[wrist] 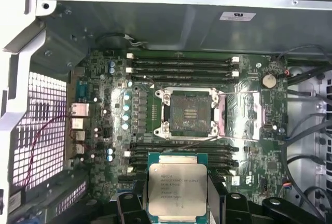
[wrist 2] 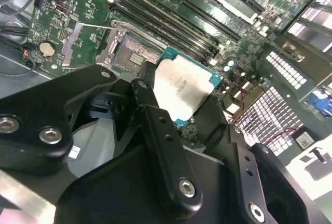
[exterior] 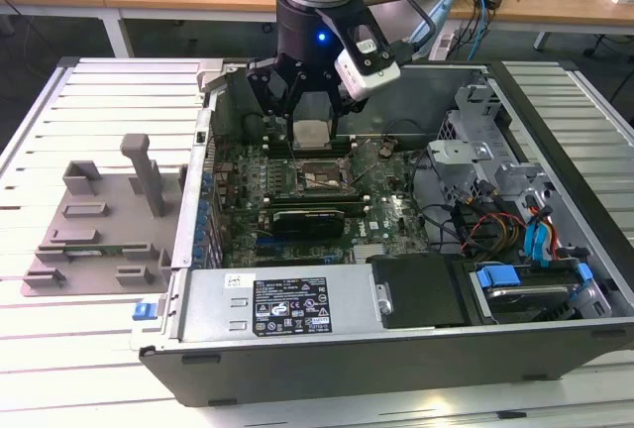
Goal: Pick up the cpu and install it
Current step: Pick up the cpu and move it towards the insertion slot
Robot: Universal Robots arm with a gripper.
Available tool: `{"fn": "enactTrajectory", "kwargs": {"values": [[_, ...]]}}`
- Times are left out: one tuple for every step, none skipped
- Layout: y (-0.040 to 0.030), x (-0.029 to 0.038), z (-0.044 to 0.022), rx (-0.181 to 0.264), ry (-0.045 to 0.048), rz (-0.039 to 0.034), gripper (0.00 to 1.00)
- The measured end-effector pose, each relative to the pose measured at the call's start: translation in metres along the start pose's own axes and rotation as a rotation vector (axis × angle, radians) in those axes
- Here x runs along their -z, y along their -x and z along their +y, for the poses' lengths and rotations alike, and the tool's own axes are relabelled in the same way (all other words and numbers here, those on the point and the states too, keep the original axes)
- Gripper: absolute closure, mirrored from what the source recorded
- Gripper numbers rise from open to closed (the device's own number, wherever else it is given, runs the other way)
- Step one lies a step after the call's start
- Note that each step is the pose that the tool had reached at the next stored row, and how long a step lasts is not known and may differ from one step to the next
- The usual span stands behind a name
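**Cpu gripped in the hand, held over the open socket**

In the exterior view, the hand [exterior: 310,136] is seen reaching down into the open computer case [exterior: 396,349], which rests on the white slatted bench [exterior: 99,91]. The hand is clenched on the cpu [exterior: 310,132], held flat with its pale metal top upward. The chip is carried above the motherboard [exterior: 386,215]. The socket [exterior: 319,176] lies just below it in the picture, a little toward the camera.

In the second wrist view, the cpu [wrist 2: 182,92] is seen clamped at two opposite edges by the dark fingers [wrist 2: 150,105]. The socket [wrist 2: 136,55] appears just beside one corner of the chip. Its contact field is bare.

In the first wrist view, the cpu [wrist: 177,187] is shown with its edges running parallel to those of the socket [wrist: 189,112], so the two are judged to be squared up. A bank of memory slots [wrist: 181,149] is seen between them. The chip is judged to be apart from the board and not yet seated, with the socket ahead of it across those slots and lower down.
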State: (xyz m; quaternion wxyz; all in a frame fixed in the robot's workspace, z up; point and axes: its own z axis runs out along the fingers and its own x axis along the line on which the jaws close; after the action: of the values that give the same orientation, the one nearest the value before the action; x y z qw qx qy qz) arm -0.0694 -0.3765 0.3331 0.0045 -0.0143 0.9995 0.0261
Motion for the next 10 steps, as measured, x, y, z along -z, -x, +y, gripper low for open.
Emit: {"fn": "enactTrajectory", "kwargs": {"values": [[0.0006,-0.003,0.0025,0.0,0.0002,0.0003,0.45],[0.001,-0.0052,0.0043,0.0,0.0001,0.0009,0.45],[0.0014,-0.0076,0.0062,0.0,0.0,0.0014,0.45],[0.0017,-0.0102,0.0082,0.0,0.0,0.0018,0.45],[0.0018,-0.0115,0.009,0.0,0.0,0.002,0.45],[0.002,-0.0127,0.0097,0.0,0.0,0.0023,0.45],[0.0022,-0.0154,0.0109,0.0,0.0,0.0026,0.45],[0.0023,-0.0177,0.012,0.0,-0.0001,0.0029,0.45],[0.0024,-0.0192,0.0127,0.0,-0.0001,0.003,0.45],[0.0025,-0.0202,0.0132,0.0,0.0,0.0031,0.45]]}}
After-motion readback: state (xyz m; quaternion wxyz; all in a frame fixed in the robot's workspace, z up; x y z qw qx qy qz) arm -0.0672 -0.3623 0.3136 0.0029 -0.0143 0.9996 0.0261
